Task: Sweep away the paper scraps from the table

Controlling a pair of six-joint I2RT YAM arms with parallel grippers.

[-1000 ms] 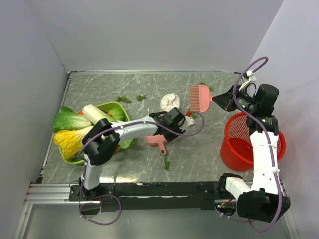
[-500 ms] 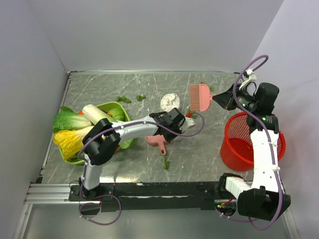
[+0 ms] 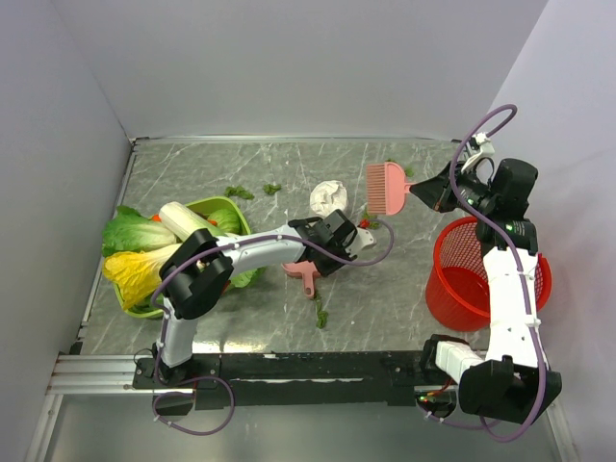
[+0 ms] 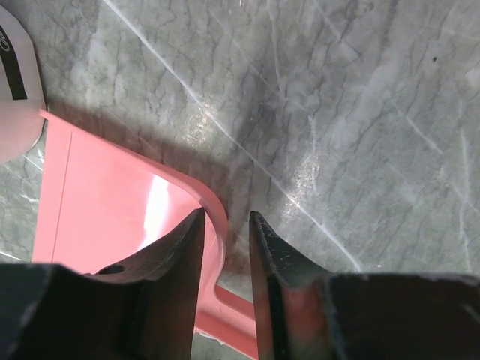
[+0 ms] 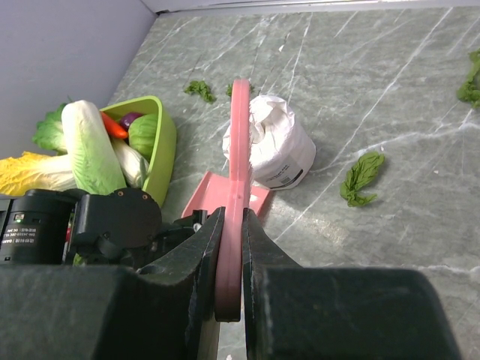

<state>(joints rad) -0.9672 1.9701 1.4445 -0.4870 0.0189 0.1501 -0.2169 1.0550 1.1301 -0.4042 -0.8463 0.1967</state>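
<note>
Small dark-green paper scraps lie on the grey marble table (image 3: 404, 289): two at the back (image 3: 239, 192), one near the front (image 3: 320, 316), one beside the brush (image 3: 395, 166). The right wrist view shows two scraps (image 5: 360, 176) right of the white lump. My left gripper (image 3: 313, 255) is closing on the back rim of the pink dustpan (image 3: 300, 272), next to its handle; the left wrist view shows the gripper (image 4: 225, 217) on the dustpan (image 4: 112, 202). My right gripper (image 3: 435, 194) is shut on the handle of the pink brush (image 3: 385, 188) and holds it above the table; its own view shows the gripper (image 5: 231, 214) on the brush (image 5: 240, 135).
A white crumpled lump (image 3: 327, 197) sits just behind the dustpan. A green tray (image 3: 229, 204) with cabbages and lettuces stands at the left. A red mesh basket (image 3: 472, 279) stands at the right under my right arm. Walls close in the table at the back and sides.
The dustpan has shifted slightly with my left gripper, its handle swinging a little to the left. The right arm and brush have barely moved.
</note>
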